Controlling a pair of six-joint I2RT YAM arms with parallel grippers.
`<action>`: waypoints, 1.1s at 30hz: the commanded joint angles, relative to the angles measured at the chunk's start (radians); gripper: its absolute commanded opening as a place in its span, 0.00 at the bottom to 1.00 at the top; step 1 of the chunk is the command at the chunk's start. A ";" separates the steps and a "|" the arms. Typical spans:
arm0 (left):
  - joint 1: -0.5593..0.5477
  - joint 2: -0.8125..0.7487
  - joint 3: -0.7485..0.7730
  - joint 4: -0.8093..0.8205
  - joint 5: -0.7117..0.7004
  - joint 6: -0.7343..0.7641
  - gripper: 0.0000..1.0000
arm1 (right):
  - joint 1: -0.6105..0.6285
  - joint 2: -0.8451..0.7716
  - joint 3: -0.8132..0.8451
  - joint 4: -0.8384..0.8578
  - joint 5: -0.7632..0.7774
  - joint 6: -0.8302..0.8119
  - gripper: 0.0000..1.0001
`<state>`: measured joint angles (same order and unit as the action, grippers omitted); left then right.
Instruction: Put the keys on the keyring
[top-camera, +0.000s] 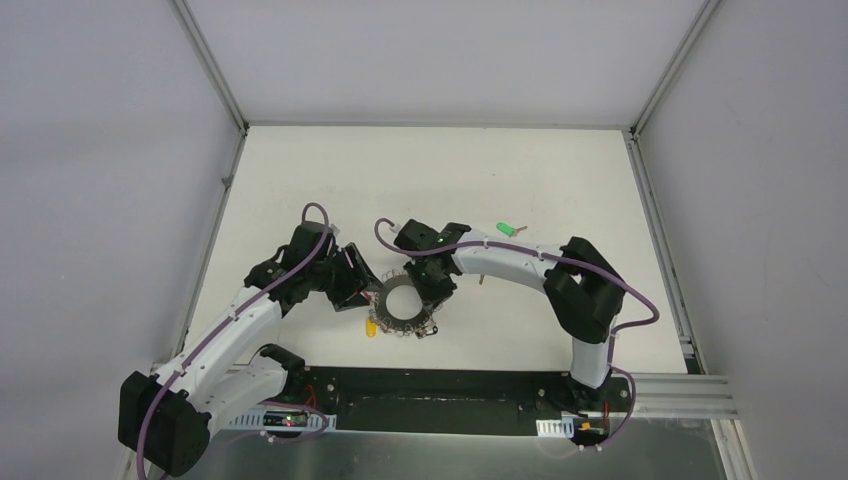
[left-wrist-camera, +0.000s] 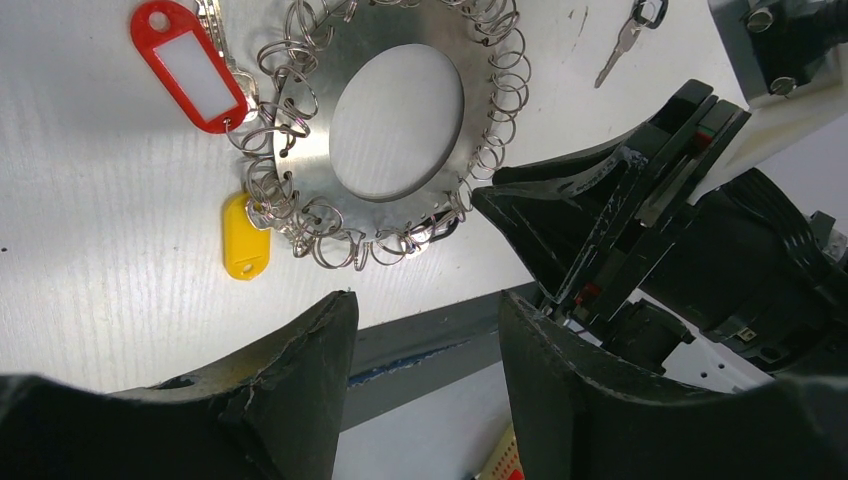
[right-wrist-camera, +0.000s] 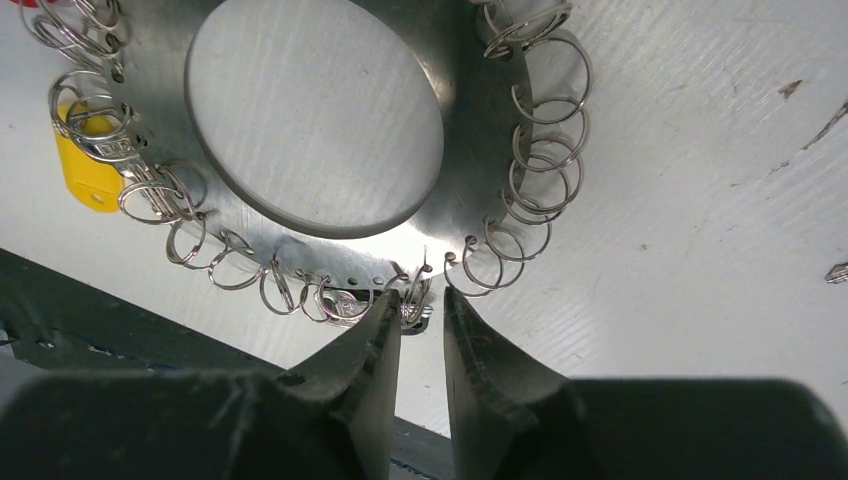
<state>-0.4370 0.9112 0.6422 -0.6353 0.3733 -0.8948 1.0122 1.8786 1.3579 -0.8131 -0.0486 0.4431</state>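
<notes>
Right fingers (right-wrist-camera: 370, 350) fill the bottom of the right wrist view, nearly together w/ only a slim gap. The right gripper (right-wrist-camera: 422, 293) has its tips down on the near rim of the keyring (right-wrist-camera: 470, 150), where the wire loops (right-wrist-camera: 545, 170) run round the edge. One loop sits right at my tips. Can't tell if I'm biting it or just bracketing it. My guess at why I'm there: to pin the ring flat, or to get one loop ready for a key.

Left gripper (left-wrist-camera: 425, 300) is spread wide w/ nothing between the fingers. It is held well up beside the ring, over the table's near edge, and I'd judge it's the free hand for fetching.

The ring lies flat on the table (top-camera: 330, 180) between both arms, so either can reach it. The red tag (left-wrist-camera: 188, 65) and yellow tag (left-wrist-camera: 245, 237) hang from loops on the side toward my left arm. They're not mine to move, which is prob. why I'm working the rim away from them.

The green-tagged key (top-camera: 506, 229) lies on the table well apart from the ring, beyond my right forearm. A silver key (left-wrist-camera: 618, 50) lies off to the right of the ring. Its head carries something dark that the frame edge crops, so it's prob. the black-tagged one, unconfirmed. Neither is threaded yet.
</notes>
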 joint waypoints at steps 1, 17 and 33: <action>0.006 -0.001 0.002 0.024 0.009 -0.009 0.56 | 0.008 0.013 0.037 -0.021 0.021 0.005 0.25; 0.006 0.013 -0.001 0.024 0.007 -0.004 0.56 | 0.024 0.032 0.033 -0.007 -0.001 0.013 0.23; 0.006 0.014 0.008 0.020 -0.002 0.013 0.56 | 0.031 0.041 0.030 -0.014 0.017 0.012 0.07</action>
<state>-0.4370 0.9295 0.6388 -0.6353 0.3733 -0.8982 1.0351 1.9202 1.3579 -0.8177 -0.0486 0.4473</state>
